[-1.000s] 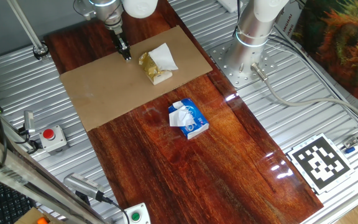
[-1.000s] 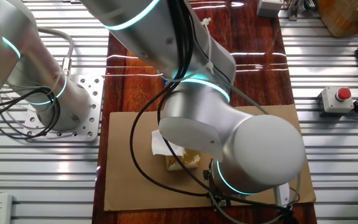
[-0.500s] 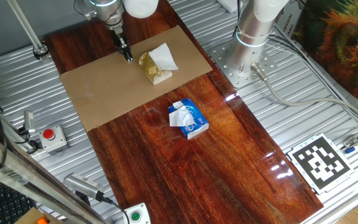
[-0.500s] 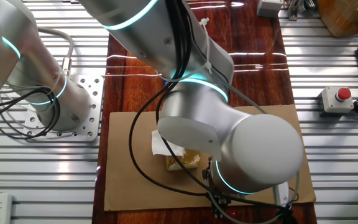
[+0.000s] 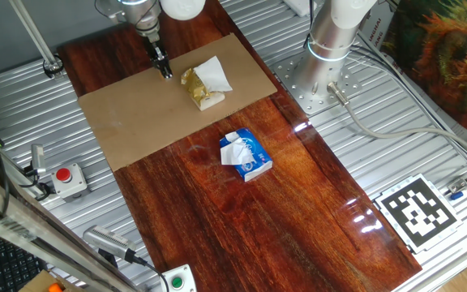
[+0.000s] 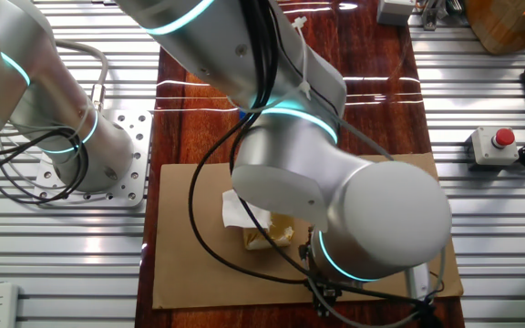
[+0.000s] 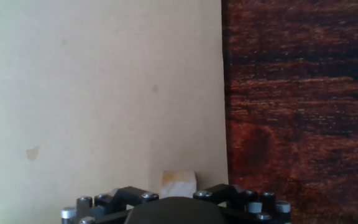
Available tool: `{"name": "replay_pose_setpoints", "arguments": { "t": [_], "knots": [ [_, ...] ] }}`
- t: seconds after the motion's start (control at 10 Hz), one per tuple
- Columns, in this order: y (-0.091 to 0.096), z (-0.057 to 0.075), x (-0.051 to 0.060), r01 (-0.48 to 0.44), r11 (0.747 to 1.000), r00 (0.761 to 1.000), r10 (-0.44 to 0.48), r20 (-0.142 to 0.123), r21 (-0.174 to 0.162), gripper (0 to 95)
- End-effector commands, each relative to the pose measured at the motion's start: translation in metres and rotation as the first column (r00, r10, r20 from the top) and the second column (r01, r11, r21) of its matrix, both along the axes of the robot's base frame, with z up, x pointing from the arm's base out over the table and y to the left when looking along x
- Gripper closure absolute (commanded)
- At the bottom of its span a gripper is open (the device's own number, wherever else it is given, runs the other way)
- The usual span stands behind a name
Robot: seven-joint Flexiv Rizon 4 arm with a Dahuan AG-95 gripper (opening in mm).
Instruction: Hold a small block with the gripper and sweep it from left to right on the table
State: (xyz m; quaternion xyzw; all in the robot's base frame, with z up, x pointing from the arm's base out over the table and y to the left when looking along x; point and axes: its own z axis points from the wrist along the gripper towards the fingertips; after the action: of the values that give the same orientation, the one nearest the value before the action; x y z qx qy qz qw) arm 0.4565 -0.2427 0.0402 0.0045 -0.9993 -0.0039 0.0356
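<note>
In the hand view the small block (image 7: 178, 183), a pale tan cube, sits between the black fingers of my gripper (image 7: 178, 194) at the bottom edge. It rests on the tan cardboard sheet (image 7: 92, 93), close to that sheet's edge with the dark red-brown table (image 7: 297, 93). From one fixed view the narrow gripper (image 5: 165, 71) points down onto the far edge of the cardboard (image 5: 136, 113), with its fingers open; the block is too small to make out there. In the other fixed view the arm's bulk (image 6: 354, 210) hides much of the gripper.
A yellowish crumpled lump with white paper (image 5: 203, 83) lies on the cardboard just right of the gripper. A blue-and-white packet (image 5: 246, 155) lies on the bare wood (image 5: 258, 219). The arm's base column (image 5: 335, 32) stands at the back right, a red button box (image 5: 66, 175) at the left.
The gripper's tip has risen a little above the same spot on the cardboard. In the other fixed view the arm's wrist has shifted very slightly.
</note>
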Motion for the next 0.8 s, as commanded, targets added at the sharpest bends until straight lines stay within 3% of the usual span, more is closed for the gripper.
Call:
{"name": "replay_pose_setpoints", "arguments": {
  "t": [0.1, 0.2, 0.8],
  "knots": [
    [0.0004, 0.0104, 0.0087, 0.002, 1.000, 1.000, -0.002, 0.001, 0.003, 19.0],
    [-0.0005, 0.0150, 0.0145, 0.003, 1.000, 1.000, -0.003, -0.002, 0.004, 19.0],
    [-0.0005, 0.0150, 0.0145, 0.003, 1.000, 1.000, -0.003, -0.002, 0.004, 19.0]
  ]
}}
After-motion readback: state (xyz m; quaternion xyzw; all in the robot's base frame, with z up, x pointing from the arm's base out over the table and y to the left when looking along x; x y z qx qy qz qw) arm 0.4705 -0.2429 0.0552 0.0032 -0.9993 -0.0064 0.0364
